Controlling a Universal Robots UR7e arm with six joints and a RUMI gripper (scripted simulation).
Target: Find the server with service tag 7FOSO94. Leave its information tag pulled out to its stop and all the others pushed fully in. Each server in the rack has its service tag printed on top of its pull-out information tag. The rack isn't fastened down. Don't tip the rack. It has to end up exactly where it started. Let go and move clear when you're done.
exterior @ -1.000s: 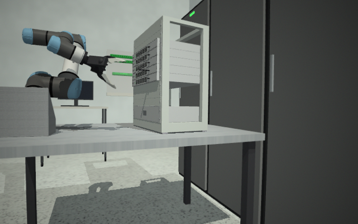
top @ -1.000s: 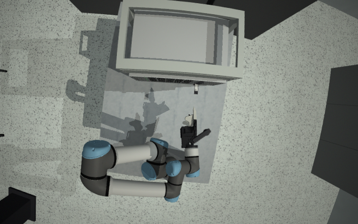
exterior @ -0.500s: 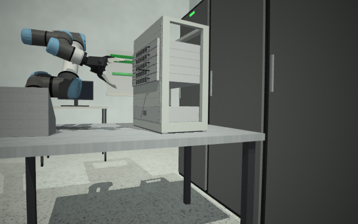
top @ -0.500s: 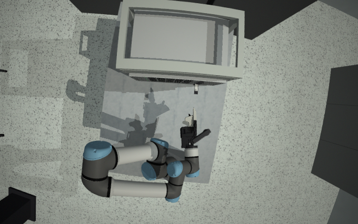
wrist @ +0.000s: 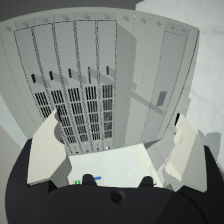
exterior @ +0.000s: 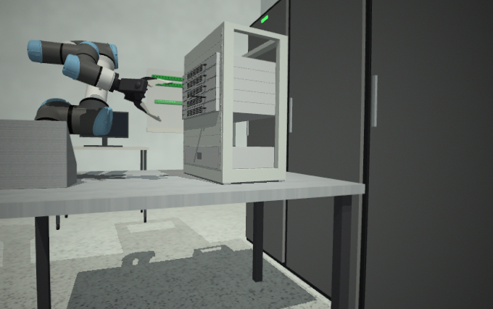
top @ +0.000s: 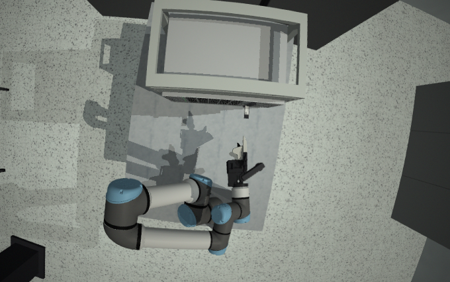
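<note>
Ahead of the wide-open, empty jaws, the rack (wrist: 125, 30), apart.

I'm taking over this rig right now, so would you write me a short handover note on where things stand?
Gripper: open, holding nothing, in front of the rack, short of it and not touching.
Rack: upright at the far end of the table, five servers stacked in its upper front.
One information tag sticks out from the rack's front in the top view; its print is unreadable.
Done: nothing confirmed; 7FOSO94 not identified.
Left: read the tags, leave only 7FOSO94's out, without shifting the rack.
</note>
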